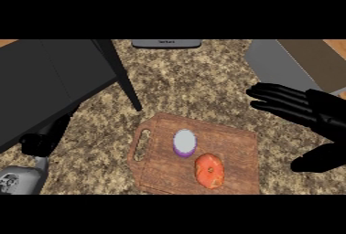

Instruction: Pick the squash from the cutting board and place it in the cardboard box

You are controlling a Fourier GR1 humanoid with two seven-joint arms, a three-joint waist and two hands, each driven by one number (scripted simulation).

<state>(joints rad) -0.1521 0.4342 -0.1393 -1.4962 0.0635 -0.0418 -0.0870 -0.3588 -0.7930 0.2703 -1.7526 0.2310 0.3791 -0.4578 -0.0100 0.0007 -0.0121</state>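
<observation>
Nearest, the left hand [37,142] is a dark shape well left of the cutting board's [236,151] handle edge, and whether it is open cannot be told. The orange squash [209,170] lies by the board's near edge, left of and nearer than the right hand's [317,114] thumb, with bare counter [196,87] between. A purple-and-white round item [184,142] sits just beyond it. The right hand's fingers [270,98] are straight and side by side, pointing left past the board's far right corner. Beyond them stands the cardboard box [290,61].
</observation>
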